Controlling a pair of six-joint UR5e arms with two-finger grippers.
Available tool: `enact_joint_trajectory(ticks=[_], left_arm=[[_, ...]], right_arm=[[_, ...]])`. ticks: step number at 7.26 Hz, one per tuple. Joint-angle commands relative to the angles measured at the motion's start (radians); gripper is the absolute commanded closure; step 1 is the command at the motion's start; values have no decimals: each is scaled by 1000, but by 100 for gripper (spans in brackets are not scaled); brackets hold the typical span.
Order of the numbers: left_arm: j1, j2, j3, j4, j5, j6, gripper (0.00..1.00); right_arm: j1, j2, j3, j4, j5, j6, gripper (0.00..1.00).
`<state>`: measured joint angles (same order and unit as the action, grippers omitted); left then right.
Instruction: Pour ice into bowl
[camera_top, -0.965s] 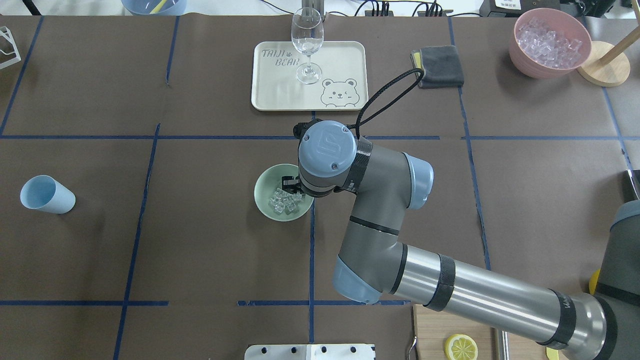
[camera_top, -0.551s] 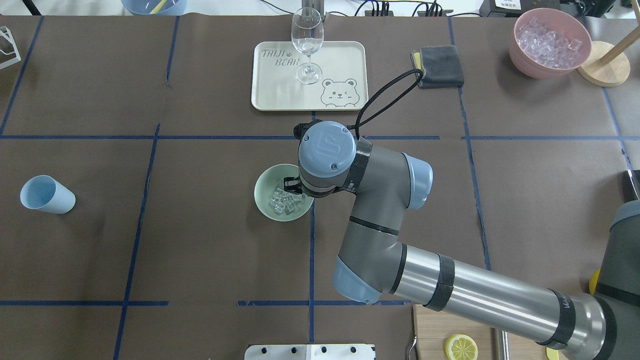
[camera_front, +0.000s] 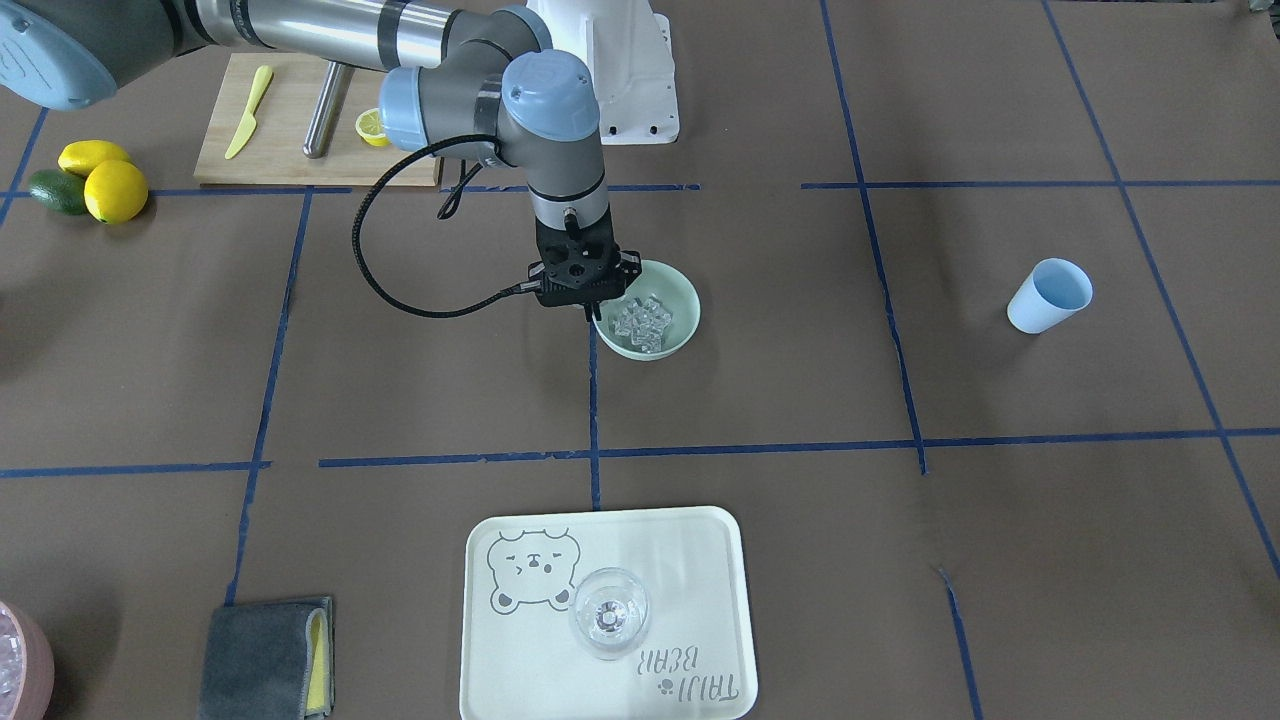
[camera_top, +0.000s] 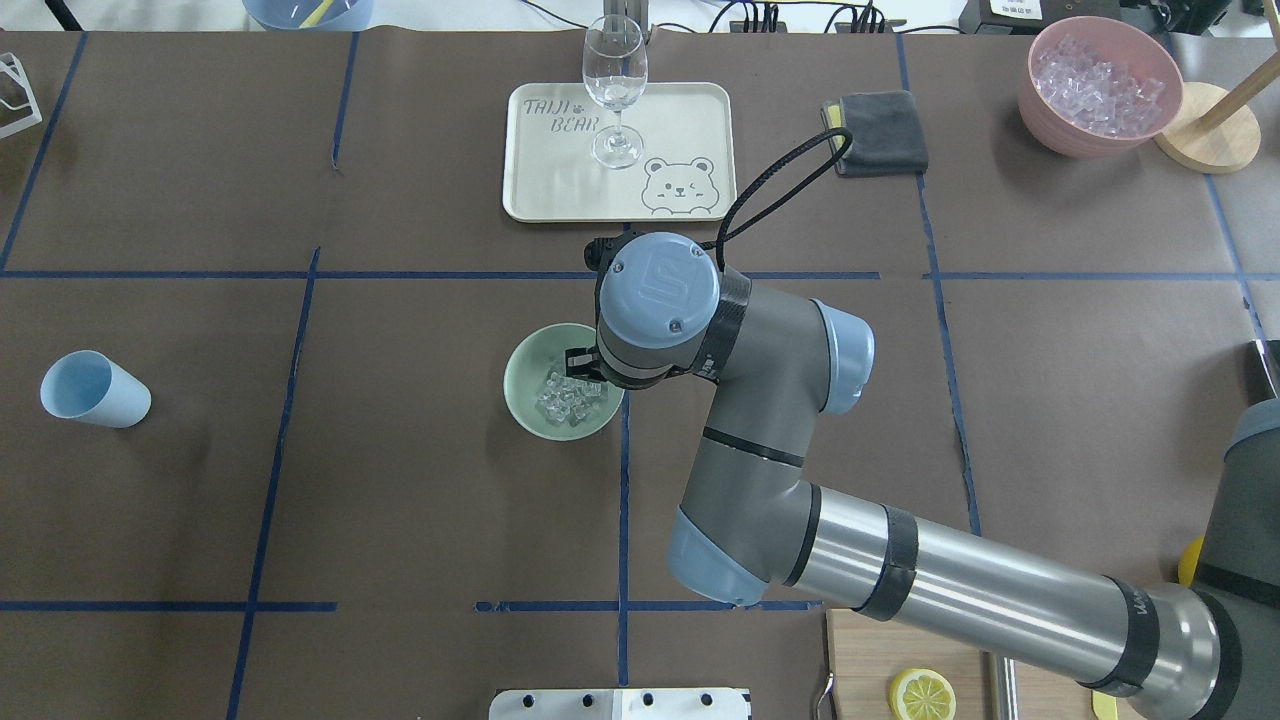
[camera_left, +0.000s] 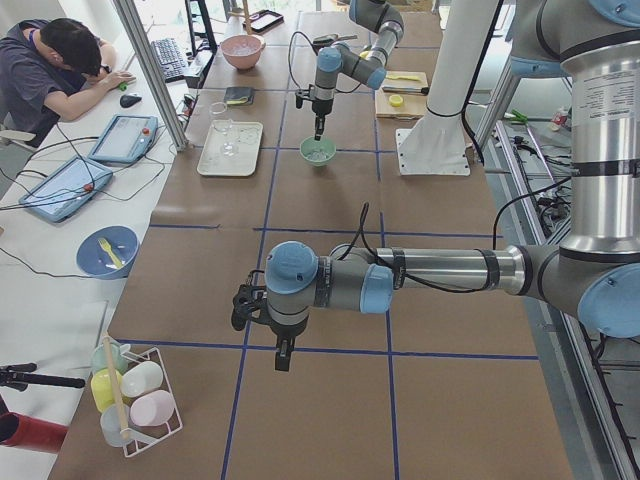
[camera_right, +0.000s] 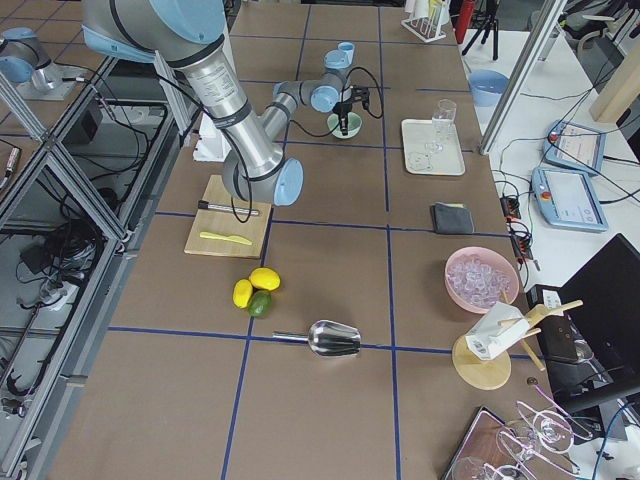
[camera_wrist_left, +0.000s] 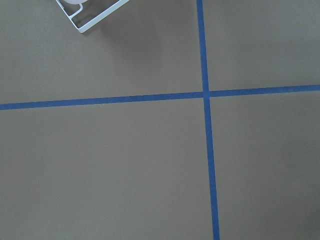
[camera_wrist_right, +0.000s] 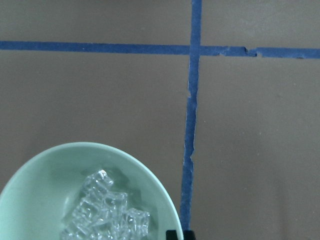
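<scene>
The mint-green bowl (camera_top: 525, 375) stands near the table's middle, with a small heap of clear ice cubes (camera_top: 570, 398) inside. My right gripper (camera_top: 583, 365) points straight down at the bowl's rim on the robot's right side and is shut on that rim. In the front view the gripper (camera_front: 592, 310) meets the bowl (camera_front: 682, 308) at its left edge, next to the ice (camera_front: 642, 322). The right wrist view shows the bowl (camera_wrist_right: 40, 170) and ice (camera_wrist_right: 107, 210) at lower left. My left gripper (camera_left: 283, 362) hangs over bare table far away; I cannot tell if it is open.
A light blue cup (camera_top: 95, 390) stands far left. A tray (camera_top: 680, 120) with a wine glass (camera_top: 614, 85) lies beyond the bowl. A grey cloth (camera_top: 878, 132) and a pink bowl of ice (camera_top: 1100, 85) sit at the back right. Cutting board (camera_front: 300, 120) and lemons (camera_front: 100, 180) are near the robot.
The right wrist has shifted slightly away from the robot, and the bowl has shifted slightly with it. The ice stays in the bowl.
</scene>
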<state>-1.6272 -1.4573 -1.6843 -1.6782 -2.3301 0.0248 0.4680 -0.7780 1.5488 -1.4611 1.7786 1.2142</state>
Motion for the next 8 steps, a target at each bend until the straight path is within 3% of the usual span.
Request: enact_joint_trajectory(ticks=[1, 3, 5, 8], left_arm=[[0, 0, -2, -2, -3, 1, 0], [1, 0, 1, 6, -8, 94, 0], [1, 0, 2, 9, -9, 96, 0], [1, 0, 2, 5, -9, 98, 0]], right_arm=[[65, -35, 111, -8, 59, -7, 100], [203, -130, 216, -7, 215, -51, 100], [331, -263, 287, -1, 359, -247, 100], [414, -528, 396, 7, 377, -348, 100]])
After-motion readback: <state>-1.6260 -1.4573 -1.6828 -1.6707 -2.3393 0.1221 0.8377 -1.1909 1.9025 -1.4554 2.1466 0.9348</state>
